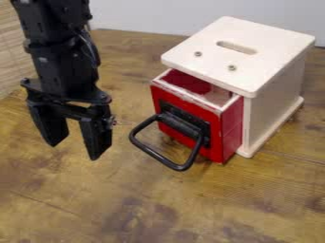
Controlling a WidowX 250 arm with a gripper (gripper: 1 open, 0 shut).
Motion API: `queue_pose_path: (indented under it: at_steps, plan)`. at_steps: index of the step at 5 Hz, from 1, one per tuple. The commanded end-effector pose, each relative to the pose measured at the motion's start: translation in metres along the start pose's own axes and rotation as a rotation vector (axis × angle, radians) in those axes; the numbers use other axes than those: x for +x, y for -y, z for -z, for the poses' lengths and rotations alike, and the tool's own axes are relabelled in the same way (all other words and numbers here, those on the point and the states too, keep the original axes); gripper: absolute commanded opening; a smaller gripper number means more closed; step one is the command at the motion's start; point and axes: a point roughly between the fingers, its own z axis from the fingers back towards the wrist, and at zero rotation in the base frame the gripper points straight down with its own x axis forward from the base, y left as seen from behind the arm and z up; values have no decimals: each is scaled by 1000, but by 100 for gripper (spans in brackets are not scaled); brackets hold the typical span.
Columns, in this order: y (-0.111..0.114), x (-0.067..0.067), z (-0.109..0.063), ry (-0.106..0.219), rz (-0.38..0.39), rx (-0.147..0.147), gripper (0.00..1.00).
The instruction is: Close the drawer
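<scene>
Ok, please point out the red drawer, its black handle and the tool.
drawer (222,121), camera view, on its red front panel.
black handle (162,157), camera view, on the loop's lower left bar.
tool (74,133), camera view, midway between the two fingertips.

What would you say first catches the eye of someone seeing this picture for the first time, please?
The glossy red drawer stands out first, pulled partly out of its pale wooden cube at right of centre, with a big black loop handle hanging at its front. At left, the black gripper hangs over the wooden table, fingers pointing down and apart, touching nothing.
</scene>
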Motion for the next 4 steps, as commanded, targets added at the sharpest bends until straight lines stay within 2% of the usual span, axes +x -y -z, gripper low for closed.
queue_pose_path:
  at_steps: [1,4]
  plan:
    - [5,2,3,-7,10,-3,100]
    - [22,13,13,-20,47,-9,100]
